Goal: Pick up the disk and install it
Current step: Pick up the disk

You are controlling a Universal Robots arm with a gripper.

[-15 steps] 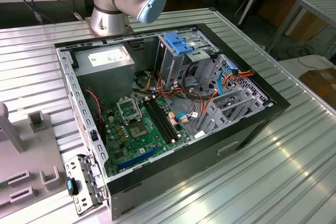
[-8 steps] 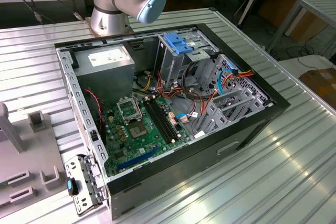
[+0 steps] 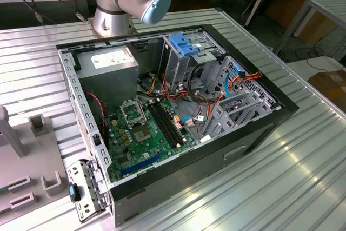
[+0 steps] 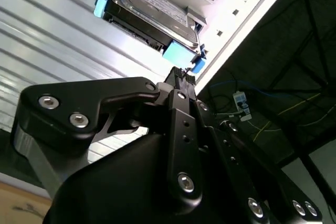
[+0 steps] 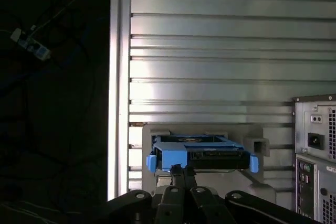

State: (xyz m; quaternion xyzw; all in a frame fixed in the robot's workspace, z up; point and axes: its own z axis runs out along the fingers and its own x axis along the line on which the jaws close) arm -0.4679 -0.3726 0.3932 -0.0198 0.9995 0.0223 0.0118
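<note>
The disk [image 5: 202,155] is a dark metal drive with a white label and a bright blue bracket along its edges. It rests in a grey holder [image 5: 199,129] on the ribbed metal table, close to the table's edge, and it is also seen in the second wrist view [image 4: 152,17]. My gripper [image 5: 181,170] hovers short of the disk, lined up nearer to one end and not touching it. Its black fingers [image 4: 181,85] are shut together with nothing between them.
The open computer case [image 3: 178,106] stands on the table, with the motherboard, a grey power-supply box [image 3: 111,60] and a blue drive-bay latch [image 3: 189,44] inside. Its rear panel [image 5: 315,161] is beside the holder. A grey fixture plate [image 3: 27,150] lies at the exterior view's left.
</note>
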